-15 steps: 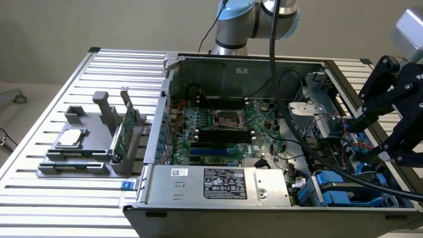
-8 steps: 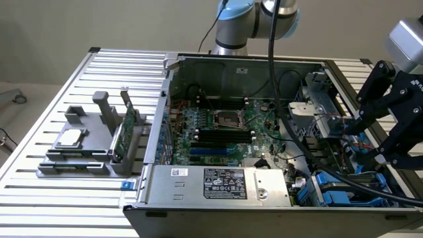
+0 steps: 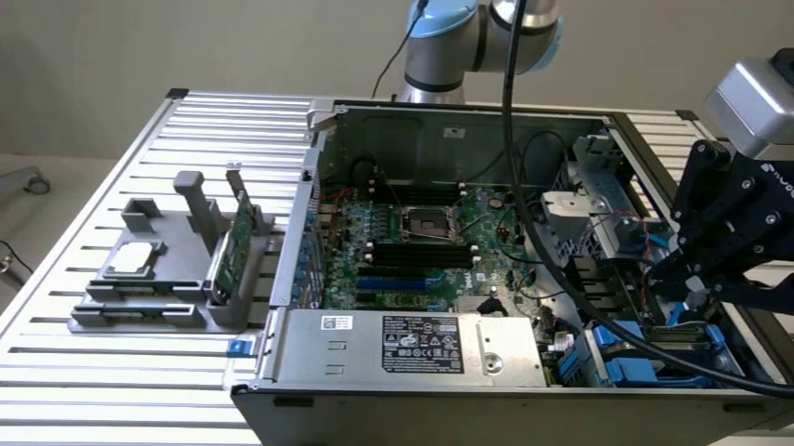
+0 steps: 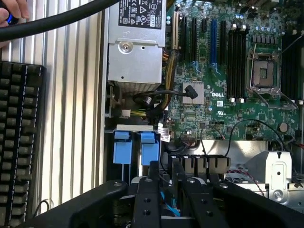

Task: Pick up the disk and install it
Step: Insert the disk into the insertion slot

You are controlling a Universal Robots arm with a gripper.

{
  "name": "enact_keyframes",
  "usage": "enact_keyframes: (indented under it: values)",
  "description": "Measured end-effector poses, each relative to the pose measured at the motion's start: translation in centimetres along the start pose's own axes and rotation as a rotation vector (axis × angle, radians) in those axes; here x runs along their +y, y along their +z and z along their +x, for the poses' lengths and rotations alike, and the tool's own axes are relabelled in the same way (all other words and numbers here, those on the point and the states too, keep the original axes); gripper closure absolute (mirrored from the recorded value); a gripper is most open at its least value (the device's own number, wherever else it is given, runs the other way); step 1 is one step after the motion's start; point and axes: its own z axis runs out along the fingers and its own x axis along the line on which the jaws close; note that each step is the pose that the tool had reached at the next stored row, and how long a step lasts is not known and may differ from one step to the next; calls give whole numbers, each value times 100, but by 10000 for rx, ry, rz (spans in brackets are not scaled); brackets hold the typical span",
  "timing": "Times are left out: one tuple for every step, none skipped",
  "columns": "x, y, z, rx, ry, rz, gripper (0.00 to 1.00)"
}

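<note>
My pincer (image 3: 691, 299) (image 4: 166, 176) hangs low over the drive-bay end of the open PC case (image 3: 310, 177), at the exterior view's right, beside the mobo (image 3: 422, 246) (image 4: 228, 95). Its gap looks narrow, w/ a sliver of bright blue sitting in it. I take that for a thin cable in the case (image 4: 169, 205). Clamped on it or just around it? Can't tell.

Disk's silver face & label are hidden under my black linkage, so I can't tell which way its long axis runs or where it points.

Just beside my pincer, 2 blue carrier tabs (image 4: 122, 147) (image 4: 148, 148) stand side by side in the bays, next to the PSU (image 3: 410, 344) (image 4: 137, 52).

At the exterior view's left, well apart on the slatted table (image 3: 125, 390), a grey holder (image 3: 162, 307) carries the square chip (image 3: 134, 260) & the upright green card (image 3: 236, 246).
</note>
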Motion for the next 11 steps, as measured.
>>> enact_keyframes:
  values:
    - [-4, 5, 1, -3, -22, 29, 80]
    - [-9, 10, 2, -6, -43, 61, 85]
    - [-16, 14, 2, -9, -61, 91, 85]
    - [-25, 16, 3, -10, -73, 124, 89]
    - [-36, 19, 4, -11, -83, 157, 89]
    - [-52, 22, 5, -16, -91, 191, 89]
    - [-70, 23, 5, -17, -95, 219, 89]
    - [-90, 26, 6, -23, -98, 241, 89]
    - [-111, 34, 7, -30, -101, 261, 89]
    - [-129, 46, 9, -31, -102, 270, 89]
    - [-142, 61, 14, -28, -102, 272, 89]
